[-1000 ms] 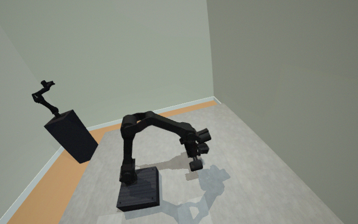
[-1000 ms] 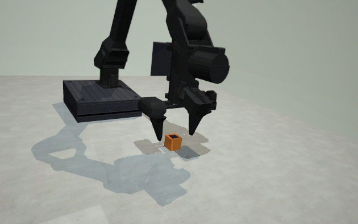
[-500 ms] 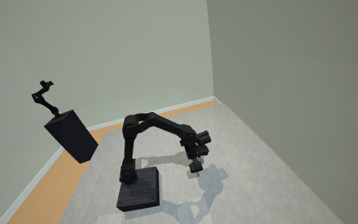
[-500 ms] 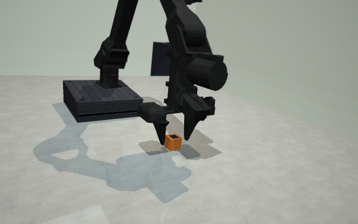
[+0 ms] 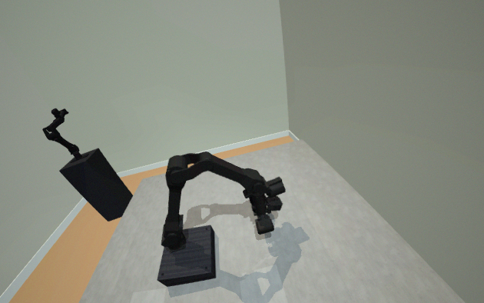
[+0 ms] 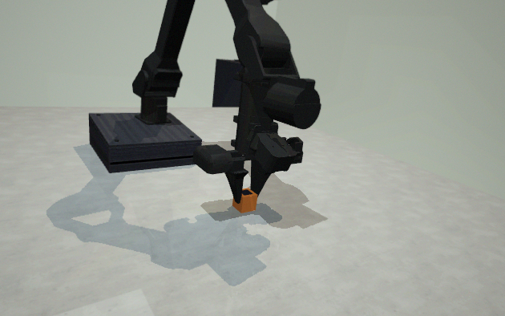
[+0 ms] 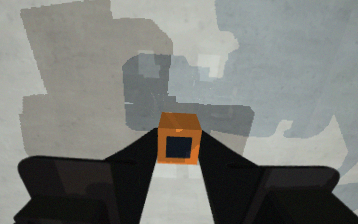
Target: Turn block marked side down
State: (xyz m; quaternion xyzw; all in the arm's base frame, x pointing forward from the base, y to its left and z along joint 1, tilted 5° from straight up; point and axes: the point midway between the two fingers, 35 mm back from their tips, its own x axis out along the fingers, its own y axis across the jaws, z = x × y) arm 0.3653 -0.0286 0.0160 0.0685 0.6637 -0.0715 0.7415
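A small orange block (image 6: 245, 204) (image 7: 179, 121) stands on the grey table (image 6: 361, 261) (image 5: 346, 238). Its marked side, with a dark square, faces up. My gripper (image 6: 248, 196) (image 7: 178, 134) points down and is shut on the block, one finger on each of two opposite sides. In the top view the block is hidden behind the gripper and arm.
The arm's dark base box (image 5: 192, 258) (image 6: 152, 150) stands on the table behind the gripper. A dark pedestal (image 5: 96, 184) with a second small arm (image 5: 59, 138) stands beyond the table's left edge. Shadows of the arm fall around the block.
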